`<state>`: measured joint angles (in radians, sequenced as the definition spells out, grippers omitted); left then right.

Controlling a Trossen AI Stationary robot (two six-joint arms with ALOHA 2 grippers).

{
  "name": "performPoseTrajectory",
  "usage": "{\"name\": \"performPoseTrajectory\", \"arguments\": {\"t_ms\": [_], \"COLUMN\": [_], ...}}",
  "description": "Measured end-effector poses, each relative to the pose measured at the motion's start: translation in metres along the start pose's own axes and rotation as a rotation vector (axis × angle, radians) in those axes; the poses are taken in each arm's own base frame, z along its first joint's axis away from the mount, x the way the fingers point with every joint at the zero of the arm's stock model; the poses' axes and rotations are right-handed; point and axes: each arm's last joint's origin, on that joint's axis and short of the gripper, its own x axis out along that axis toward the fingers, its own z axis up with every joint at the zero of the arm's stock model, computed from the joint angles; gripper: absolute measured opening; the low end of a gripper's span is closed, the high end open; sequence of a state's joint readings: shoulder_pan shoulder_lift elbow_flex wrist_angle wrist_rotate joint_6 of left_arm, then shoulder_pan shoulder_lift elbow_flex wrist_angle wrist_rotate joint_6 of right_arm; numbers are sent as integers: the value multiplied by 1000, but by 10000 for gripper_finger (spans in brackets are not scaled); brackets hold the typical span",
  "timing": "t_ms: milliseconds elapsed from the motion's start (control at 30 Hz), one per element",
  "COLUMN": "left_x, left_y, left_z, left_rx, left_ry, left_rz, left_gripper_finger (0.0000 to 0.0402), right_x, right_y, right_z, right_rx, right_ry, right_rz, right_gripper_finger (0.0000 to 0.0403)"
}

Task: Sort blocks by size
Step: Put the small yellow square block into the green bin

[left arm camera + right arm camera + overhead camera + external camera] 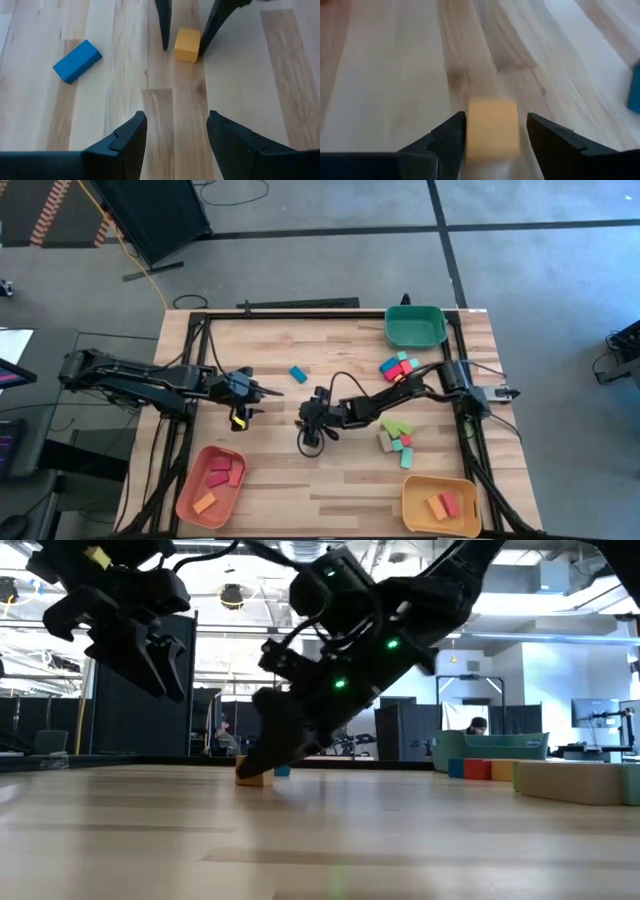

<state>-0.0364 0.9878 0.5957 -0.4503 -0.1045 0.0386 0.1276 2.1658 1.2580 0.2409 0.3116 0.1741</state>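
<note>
small block [492, 128] between right tool's [492, 137] fingers, mid-table

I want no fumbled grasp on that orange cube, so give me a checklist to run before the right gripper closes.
1. Orange cube sits between the right gripper's fingers: ok in both wrist views.
2. Right gripper open wide enough: ok, a gap shows on one side of the cube.
3. Cube resting flat on the table: ok in the left wrist view.
4. Fingertips low enough to grip: ok, the low view shows them down at the table.
5. Left gripper clear of the grasp: ok, open, facing the cube from a distance.
6. Blue block clear of the cube: ok, it lies well apart.
</note>
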Motion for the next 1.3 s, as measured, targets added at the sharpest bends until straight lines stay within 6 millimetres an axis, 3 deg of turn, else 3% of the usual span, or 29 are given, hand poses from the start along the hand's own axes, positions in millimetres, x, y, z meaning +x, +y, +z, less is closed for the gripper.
{"name": "performPoseTrajectory", "arguments": {"t_ms": [133, 333, 567, 700, 900, 1300], "left_x": [0, 0, 0, 0, 0, 12], "left_y": [0, 0, 0, 0, -4, -11], "left_z": [0, 1, 1, 2, 5, -6], "left_rx": [3, 9, 8, 6, 14, 2], "left_ry": [2, -6, -8, -20, -65, -132], "left_rz": [0, 0, 0, -1, -12, -45], "left_gripper_finger": [197, 197, 197, 197, 197, 197], "right_x": [1, 0, -7, -23, -56, -144], "right_y": [0, 0, -2, -9, -39, -125], "right_z": [-1, -3, 0, 13, 33, 64], "right_rx": [-13, -19, -28, -28, 15, 193], "right_ry": [10, 26, 65, 75, 142, 259], "right_rz": [-2, -5, -12, -75, -235, -525], "right_gripper_finger": [226, 160, 158, 160, 163, 163]}}
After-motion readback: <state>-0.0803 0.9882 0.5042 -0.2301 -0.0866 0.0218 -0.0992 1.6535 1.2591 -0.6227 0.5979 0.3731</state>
